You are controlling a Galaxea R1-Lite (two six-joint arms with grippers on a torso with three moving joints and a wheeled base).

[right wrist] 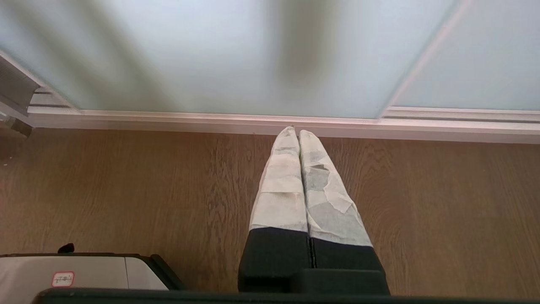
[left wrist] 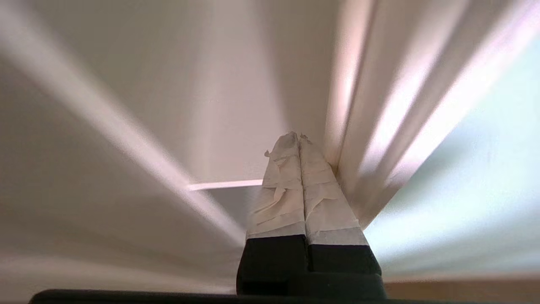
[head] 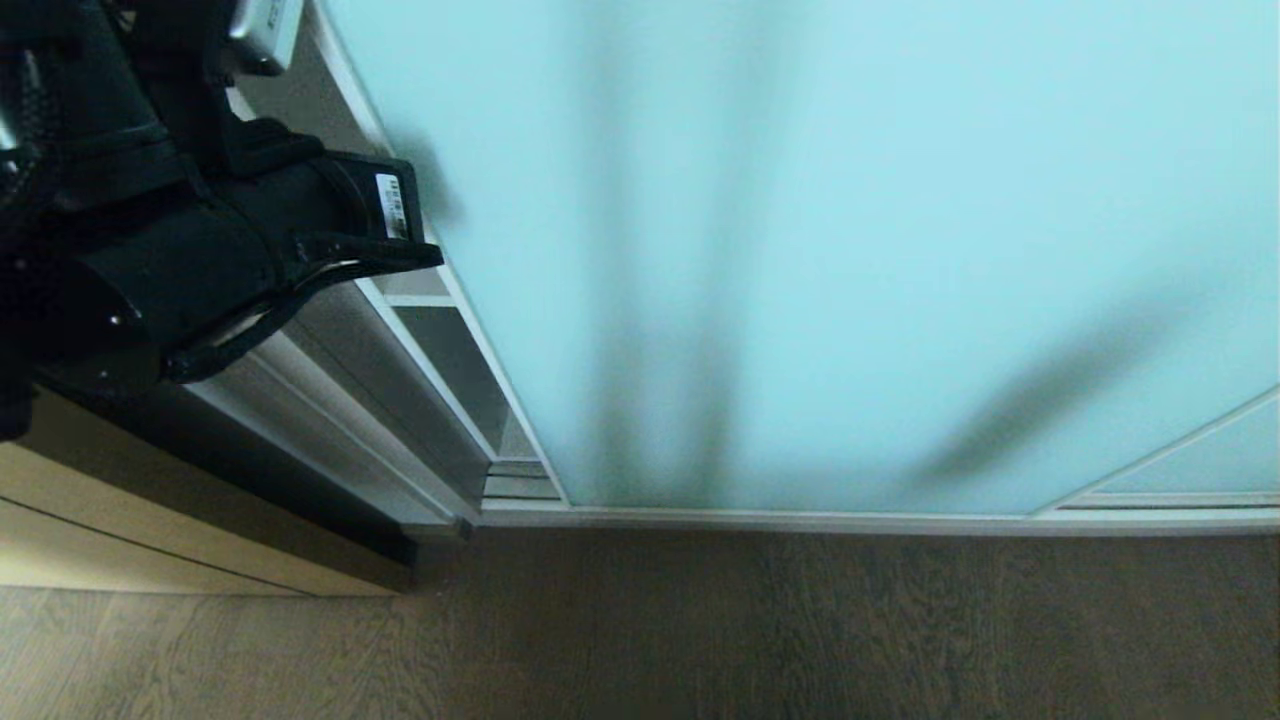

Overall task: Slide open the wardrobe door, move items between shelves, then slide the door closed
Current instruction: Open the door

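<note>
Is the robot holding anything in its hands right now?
No, nothing. The left gripper is shut on nothing, its tips by the door frame edge. The right gripper is shut too, hanging over the floor.

Soft, even daylight fills the room. The sliding wardrobe door glows pale aqua, with long blurred shadows streaking down it and no hard glare. The left wrist view is smeared, pale streaks fanning outward. The wooden floor shows sharp grain.
</note>
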